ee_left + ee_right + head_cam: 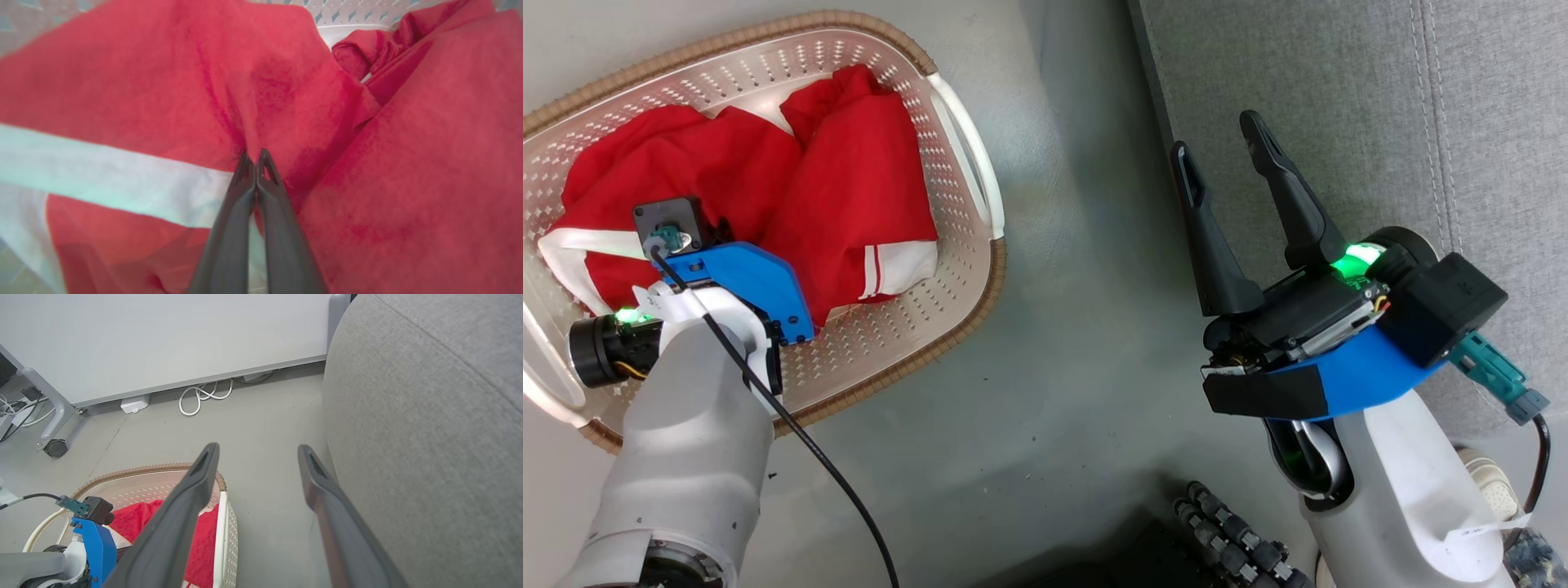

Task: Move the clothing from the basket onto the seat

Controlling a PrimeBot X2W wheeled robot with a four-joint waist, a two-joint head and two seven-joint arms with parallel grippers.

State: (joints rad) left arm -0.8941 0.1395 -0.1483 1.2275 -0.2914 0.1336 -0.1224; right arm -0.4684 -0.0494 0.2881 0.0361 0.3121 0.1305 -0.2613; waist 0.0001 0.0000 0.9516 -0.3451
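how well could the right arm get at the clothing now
Probably yes: the right gripper is open, only bare floor lies between, and the left gripper, shut on the clothing, leaves its right half uncovered.

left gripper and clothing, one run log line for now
left gripper: shut on clothing in basket | right gripper: open, empty, beside seat | seat: no clothing visible

A pale grey panel (163,343) stands on the grey floor (261,428). Along the panel's lower edge lies 1 looped white cable (202,398), and further toward the panel's left end sits 1 small white box (134,404). At that left end a grey leg (49,400) ends in 1 dark caster wheel (55,448), with thin cables (16,412) just beyond.
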